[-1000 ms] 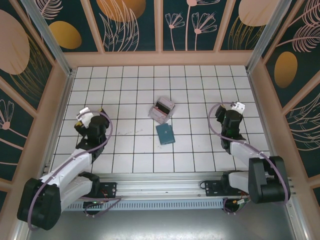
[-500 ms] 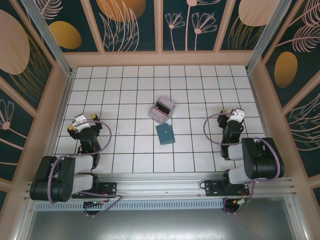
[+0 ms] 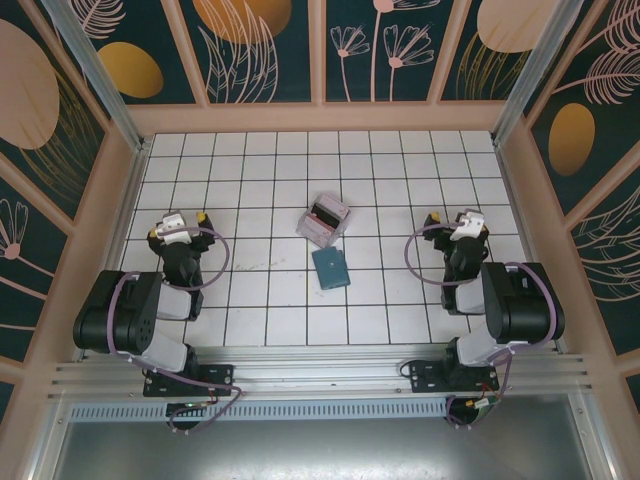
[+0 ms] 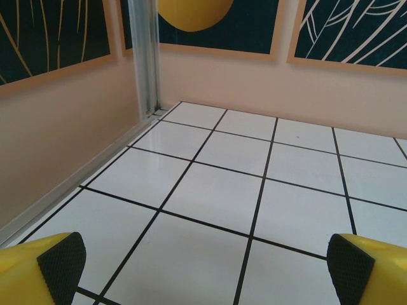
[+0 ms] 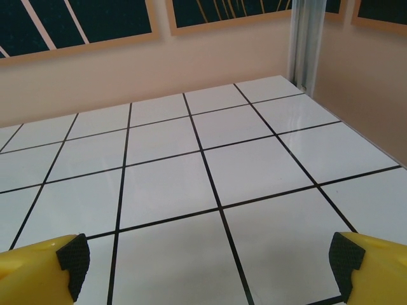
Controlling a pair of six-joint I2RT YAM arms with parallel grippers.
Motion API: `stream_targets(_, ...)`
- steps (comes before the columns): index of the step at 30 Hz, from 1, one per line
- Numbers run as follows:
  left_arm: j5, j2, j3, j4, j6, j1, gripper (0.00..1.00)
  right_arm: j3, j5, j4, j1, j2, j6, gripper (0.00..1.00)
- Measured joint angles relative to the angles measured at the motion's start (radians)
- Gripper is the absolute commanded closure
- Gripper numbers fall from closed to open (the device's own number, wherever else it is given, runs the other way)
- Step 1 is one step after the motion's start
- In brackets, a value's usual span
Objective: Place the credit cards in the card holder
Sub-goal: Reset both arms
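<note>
The table [image 3: 260, 180] is glossy white square tile with thin black grout lines, walled by peach frames holding dark leaf-patterned panels. Near its middle lie the credit cards [image 3: 330, 268], flat, matte teal rectangles, stacked and slightly skewed to the grid. Just beyond them sits the card holder, pinkish and open. A dark band shows between its pinkish parts.

Both arms are folded back on themselves, elbows near their bases and wrists low over the tiles. The left tool [image 3: 178, 224] [image 4: 203, 273] is near the left wall and the right tool [image 3: 455, 220] [image 5: 210, 267] near the right wall, each well apart from the card holder. Both tools are spread wide and hold nothing. Their yellow fingers [image 4: 25, 270] carry black, finely knurled pads [image 5: 72, 257].
</note>
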Motion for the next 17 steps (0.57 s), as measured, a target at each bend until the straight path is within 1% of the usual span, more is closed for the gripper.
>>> stream_targets(17, 0.011, 0.000, 0.000, 0.000, 0.000, 0.001, 0.01, 0.000, -0.005, -0.005, 0.000, 0.000, 0.000, 0.01)
